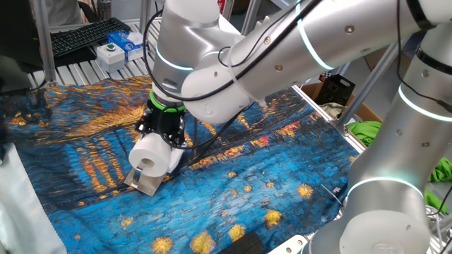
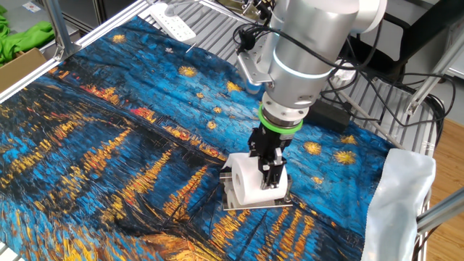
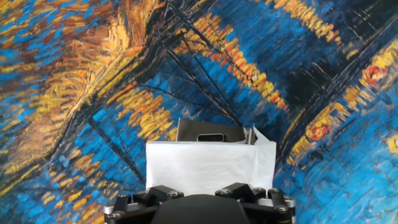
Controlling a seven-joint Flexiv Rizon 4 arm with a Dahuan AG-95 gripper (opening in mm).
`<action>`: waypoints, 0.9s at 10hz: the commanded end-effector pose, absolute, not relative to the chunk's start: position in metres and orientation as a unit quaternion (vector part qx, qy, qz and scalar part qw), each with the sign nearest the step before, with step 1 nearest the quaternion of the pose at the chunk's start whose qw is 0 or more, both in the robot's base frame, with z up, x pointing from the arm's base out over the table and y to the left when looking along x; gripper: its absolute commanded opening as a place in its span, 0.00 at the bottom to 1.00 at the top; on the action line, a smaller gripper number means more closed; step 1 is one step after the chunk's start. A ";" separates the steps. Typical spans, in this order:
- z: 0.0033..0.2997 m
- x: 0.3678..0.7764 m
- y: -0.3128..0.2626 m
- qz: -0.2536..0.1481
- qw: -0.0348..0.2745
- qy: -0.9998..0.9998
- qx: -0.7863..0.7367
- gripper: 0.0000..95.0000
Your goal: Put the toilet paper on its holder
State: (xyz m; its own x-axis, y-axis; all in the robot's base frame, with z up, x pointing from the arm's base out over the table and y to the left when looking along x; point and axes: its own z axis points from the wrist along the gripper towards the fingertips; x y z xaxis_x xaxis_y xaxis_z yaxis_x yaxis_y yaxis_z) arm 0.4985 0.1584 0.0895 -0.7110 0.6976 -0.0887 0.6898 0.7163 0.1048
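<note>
The toilet paper (image 1: 150, 156) is a plump white roll held at the tip of my gripper (image 1: 164, 143), low over the starry-night tablecloth. It also shows in the other fixed view (image 2: 249, 181) and fills the bottom of the hand view (image 3: 205, 165). The holder (image 1: 144, 182) is a flat shiny grey metal piece lying on the cloth right under the roll. It peeks out below the roll in the other fixed view (image 2: 255, 206) and beyond it in the hand view (image 3: 209, 132). My gripper (image 2: 270, 172) is shut on the roll, with a black finger on its side.
A keyboard (image 1: 86, 37) and a white-and-blue box (image 1: 119, 46) lie past the cloth's far edge. A green cloth (image 1: 373, 131) lies in a box beside the table. A white power strip (image 2: 175, 19) and a white cloth (image 2: 400, 194) sit at the table's edges.
</note>
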 end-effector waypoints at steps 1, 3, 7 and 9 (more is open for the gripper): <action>0.088 0.497 0.160 0.033 0.061 0.924 0.377 0.00; 0.084 0.495 0.162 0.031 0.062 0.923 0.378 0.00; 0.084 0.491 0.165 0.029 0.032 0.920 0.390 0.00; 0.083 0.492 0.165 0.028 0.026 0.914 0.403 0.40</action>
